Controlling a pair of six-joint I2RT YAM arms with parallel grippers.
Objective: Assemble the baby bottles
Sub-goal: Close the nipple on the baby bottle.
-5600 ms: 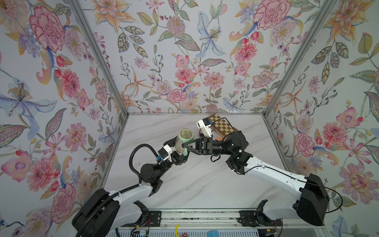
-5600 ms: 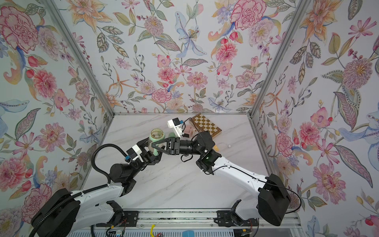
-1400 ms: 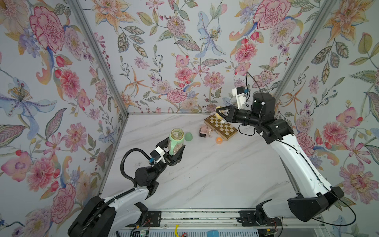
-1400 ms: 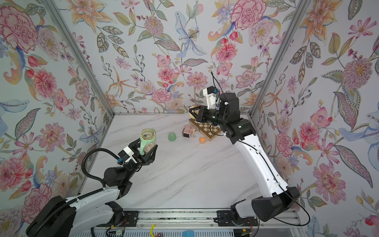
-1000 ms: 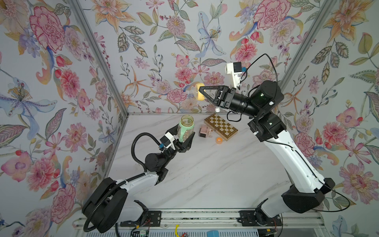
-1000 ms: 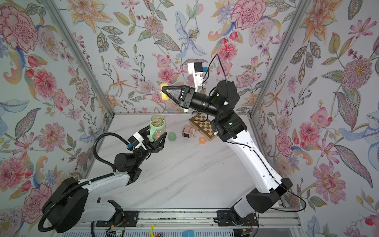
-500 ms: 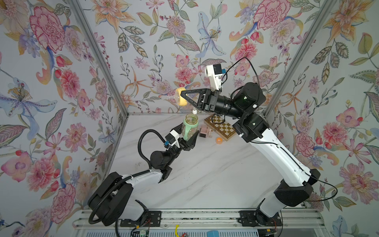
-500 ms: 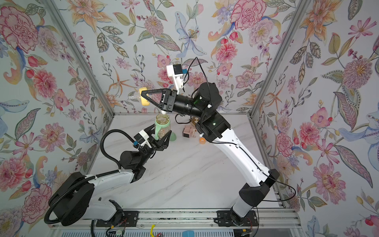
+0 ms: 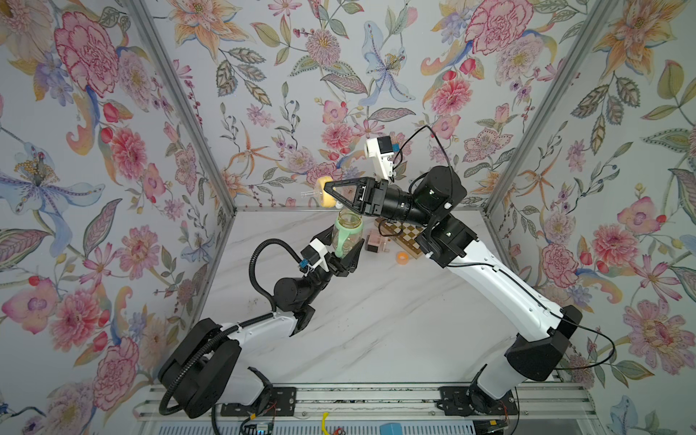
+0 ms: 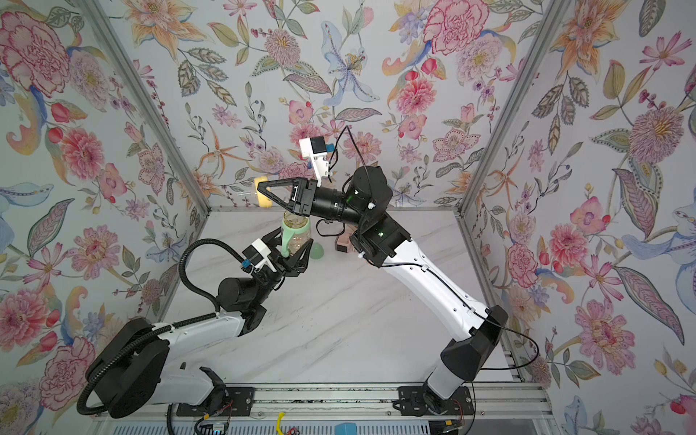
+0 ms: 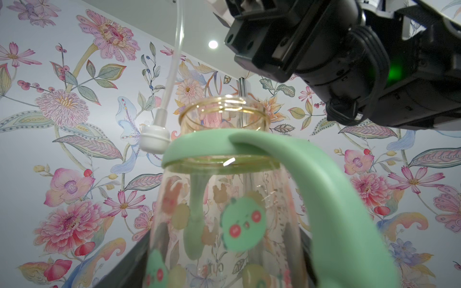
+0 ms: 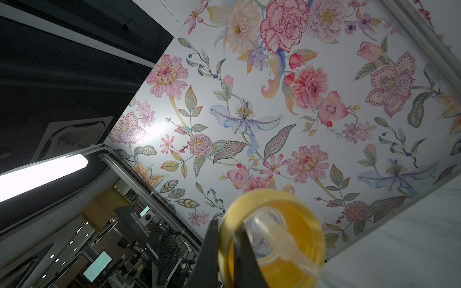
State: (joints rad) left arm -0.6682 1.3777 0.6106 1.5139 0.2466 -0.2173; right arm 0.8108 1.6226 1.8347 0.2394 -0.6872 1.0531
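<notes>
My marble worktop (image 9: 376, 324) carries a checkered board (image 9: 408, 241) near the back wall. A pink-and-black boxy object (image 9: 374, 243) stands just beside it, and a small orange ring (image 9: 403, 258) lies at its near edge. Floral wallpaper (image 9: 301, 94) surrounds me.

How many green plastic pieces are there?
2. The mint-green handled collar sits around the baby bottle's neck, held up by the left pincer. The mint-green dome cap lies on the table nearby. More might be hidden.

The left arm (image 9: 260, 327) and right arm (image 9: 497, 282) had white shells and black joints; a ribbed black hose (image 9: 256, 263) looped behind the left gripper (image 9: 341, 244).
</notes>
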